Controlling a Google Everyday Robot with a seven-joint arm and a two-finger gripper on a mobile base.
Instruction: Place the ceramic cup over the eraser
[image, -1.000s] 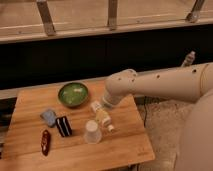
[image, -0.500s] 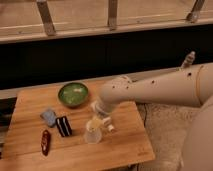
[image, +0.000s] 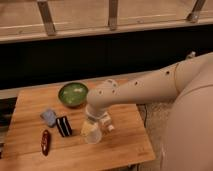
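The ceramic cup (image: 91, 134) is a small white tapered cup standing on the wooden table (image: 30, 105), near its front middle. The eraser (image: 63, 126), a black block with white stripes, lies just left of the cup, a small gap apart. My arm reaches in from the right. The gripper (image: 92, 121) hangs directly over the cup, open. I cannot tell whether it touches the cup. The cup rests on the table.
A green bowl (image: 73, 94) sits behind the eraser. A blue-grey lumpy thing (image: 49, 117) lies left of the eraser, and a slim dark-red object (image: 45, 142) lies near the front left. A white labelled bottle (image: 106, 121) lies right of the cup, partly hidden by the arm.
The arm has swung left and down, bringing the gripper from above the bottle to right over the cup. Nothing on the table has moved.
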